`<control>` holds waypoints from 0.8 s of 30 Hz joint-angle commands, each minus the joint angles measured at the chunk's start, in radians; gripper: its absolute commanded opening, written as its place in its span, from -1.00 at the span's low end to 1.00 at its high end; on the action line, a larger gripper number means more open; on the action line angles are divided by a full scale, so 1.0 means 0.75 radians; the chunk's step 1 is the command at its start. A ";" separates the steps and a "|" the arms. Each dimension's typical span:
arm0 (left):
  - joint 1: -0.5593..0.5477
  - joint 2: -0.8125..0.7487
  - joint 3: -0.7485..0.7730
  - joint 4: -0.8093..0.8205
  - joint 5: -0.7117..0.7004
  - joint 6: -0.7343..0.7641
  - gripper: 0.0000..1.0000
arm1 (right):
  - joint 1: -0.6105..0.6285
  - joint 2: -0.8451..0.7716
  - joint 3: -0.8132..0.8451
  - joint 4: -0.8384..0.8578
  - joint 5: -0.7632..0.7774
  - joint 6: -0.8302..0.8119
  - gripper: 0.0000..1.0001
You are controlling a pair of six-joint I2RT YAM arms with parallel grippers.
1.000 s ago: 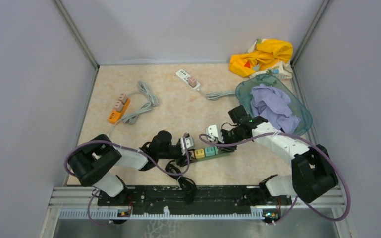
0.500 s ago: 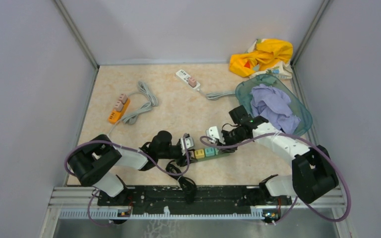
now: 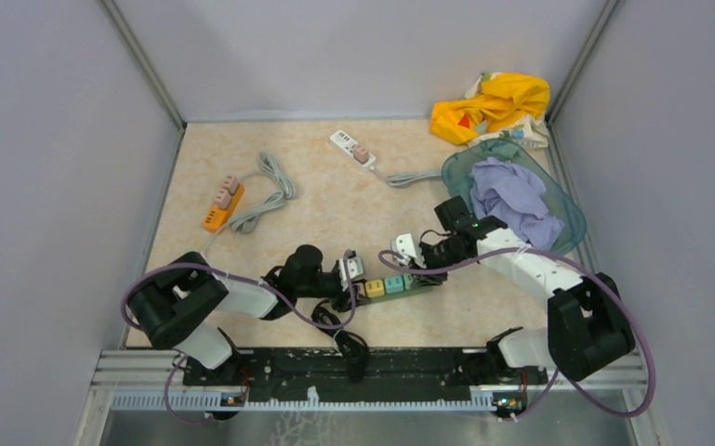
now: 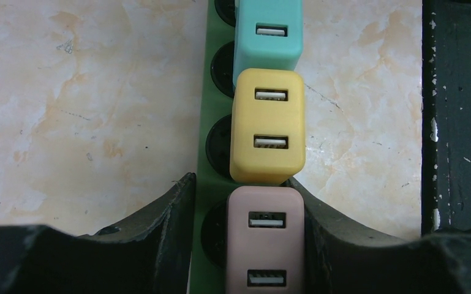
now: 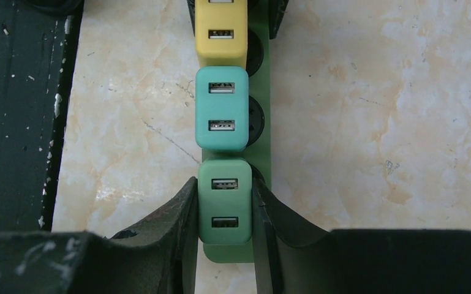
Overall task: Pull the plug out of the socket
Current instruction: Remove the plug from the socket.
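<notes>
While the overhead view holds, the green power strip (image 3: 387,290) lies on the counter (image 3: 335,200) just ahead of the arm bases. Both arms are down on it: the left pincer (image 3: 349,274) at the strip's left end, the right pincer (image 3: 416,269) at its right end.

Over to the left wrist camera. This pincer straddles the strip at the pink plug (image 4: 266,245), one finger against the strip's bare edge and the other pressed to the plug's side, clamped on that end. Next along the strip sits the yellow plug (image 4: 268,135), then the teal plug (image 4: 268,37).

Now the right wrist camera. The pincer is squeezed onto the light green plug (image 5: 225,202), a finger on each flank, at the strip's last socket beside the teal one. I can't tell whether its prongs are out.
</notes>
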 commanded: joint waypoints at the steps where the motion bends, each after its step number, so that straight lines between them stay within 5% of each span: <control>1: -0.006 0.038 -0.002 -0.084 -0.012 -0.026 -0.99 | 0.000 -0.020 0.068 -0.118 -0.220 -0.140 -1.00; 11: -0.006 0.035 -0.012 -0.073 -0.015 -0.037 -0.99 | 0.049 -0.025 0.055 0.173 -0.092 0.199 -1.00; 24: -0.006 0.042 -0.009 -0.073 -0.008 -0.028 -0.99 | -0.007 -0.030 0.058 -0.061 -0.241 -0.088 -1.00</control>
